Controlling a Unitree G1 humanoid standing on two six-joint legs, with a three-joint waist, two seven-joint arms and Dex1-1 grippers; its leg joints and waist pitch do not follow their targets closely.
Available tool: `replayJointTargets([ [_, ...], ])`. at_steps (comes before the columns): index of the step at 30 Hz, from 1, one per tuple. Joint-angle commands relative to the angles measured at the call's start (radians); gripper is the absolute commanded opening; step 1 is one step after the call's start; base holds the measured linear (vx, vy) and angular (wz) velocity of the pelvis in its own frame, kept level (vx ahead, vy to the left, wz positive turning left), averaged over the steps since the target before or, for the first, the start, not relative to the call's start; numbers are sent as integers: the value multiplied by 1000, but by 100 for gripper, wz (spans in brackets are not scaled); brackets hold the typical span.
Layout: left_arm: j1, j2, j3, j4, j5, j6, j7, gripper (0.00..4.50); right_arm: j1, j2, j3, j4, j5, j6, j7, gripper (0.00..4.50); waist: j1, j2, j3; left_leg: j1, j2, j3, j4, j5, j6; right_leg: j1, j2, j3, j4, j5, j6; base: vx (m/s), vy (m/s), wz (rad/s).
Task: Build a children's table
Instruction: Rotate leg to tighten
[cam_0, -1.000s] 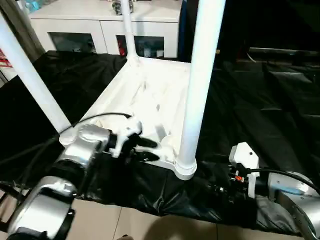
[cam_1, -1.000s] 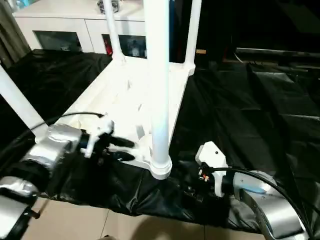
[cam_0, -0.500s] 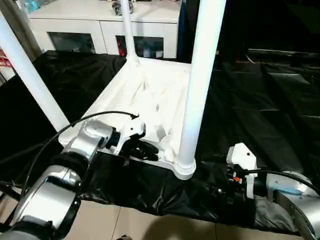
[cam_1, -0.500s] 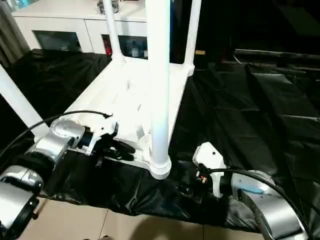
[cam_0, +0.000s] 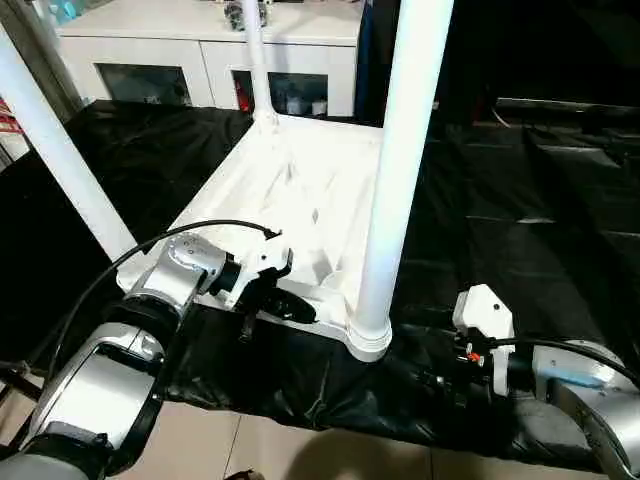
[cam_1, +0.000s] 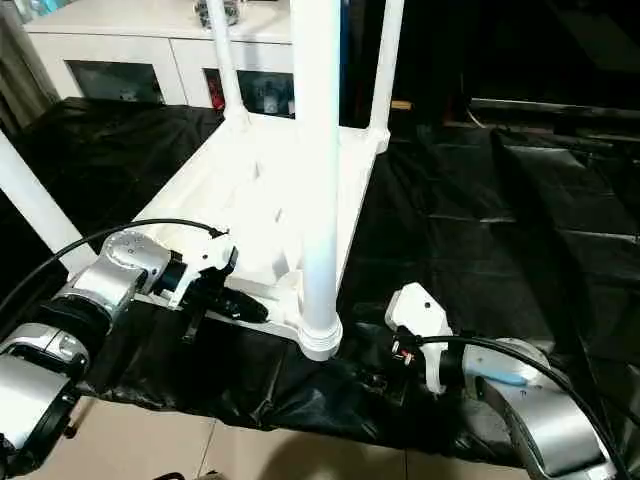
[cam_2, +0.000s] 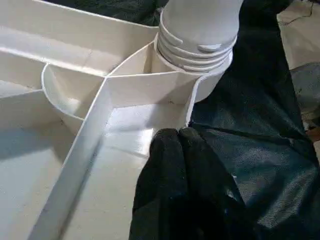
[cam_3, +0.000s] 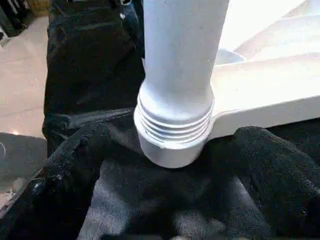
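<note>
The children's table (cam_0: 300, 190) lies upside down on the black sheet, its ribbed underside facing up and white legs standing in the corner sockets. The nearest leg (cam_0: 400, 170) rises from the near right socket (cam_0: 368, 335). My left gripper (cam_0: 290, 305) is shut, its black fingertips (cam_2: 172, 140) pressed together against the top's near rim just beside that socket, with nothing between them. My right gripper (cam_3: 175, 137) is open, just to the right of the socket (cam_3: 172, 130), facing it and not touching it.
The black-sheeted table (cam_0: 530, 200) stretches away to the right. A white cabinet with glass doors (cam_0: 200, 60) stands behind. The sheet's near edge hangs over the tiled floor (cam_0: 250, 440). A black cable (cam_0: 110, 275) loops over my left forearm.
My left gripper has closed its fingers and shifted slightly toward the rim beside the near socket. The right arm has stayed where it was.
</note>
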Motion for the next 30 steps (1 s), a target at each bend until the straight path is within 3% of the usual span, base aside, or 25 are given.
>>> replayJointTargets([
  [1,-3,6,-27,28,45,-7,15,5,-15,-14,5,1,-5,-5,6,450,6,-15,-53,5,22,-6,-63,-160,57,57,-80,45,-84,-204,-181,0,0,0],
  [3,-6,0,-21,33,53,-20,36,5,-14,-16,4,1,-6,-6,5,450,4,-15,-51,7,22,-6,-64,-178,51,57,-80,45,-89,-244,-170,0,0,0],
  [6,-12,-4,-14,36,47,-4,17,42,-14,-17,4,2,-7,-7,3,450,3,-14,-45,16,21,-6,-69,-218,40,55,-81,46,-99,-329,-153,0,0,0],
  [14,-25,-13,12,41,23,20,-14,105,-14,-14,0,6,-11,-8,7,450,2,-15,-52,14,22,-7,-68,-185,45,59,-79,48,-87,-222,-182,0,0,0],
  [25,-21,-5,-1,69,77,-36,33,105,-19,-10,10,15,-22,-15,8,450,1,-14,-49,16,24,-9,-72,-199,43,58,-82,47,-92,-244,-178,0,0,0],
  [30,-29,-2,-1,81,89,-36,32,54,-21,-8,11,17,-25,-16,10,450,1,-16,-48,15,25,-9,-73,-202,42,59,-82,48,-90,-231,-186,0,0,0],
])
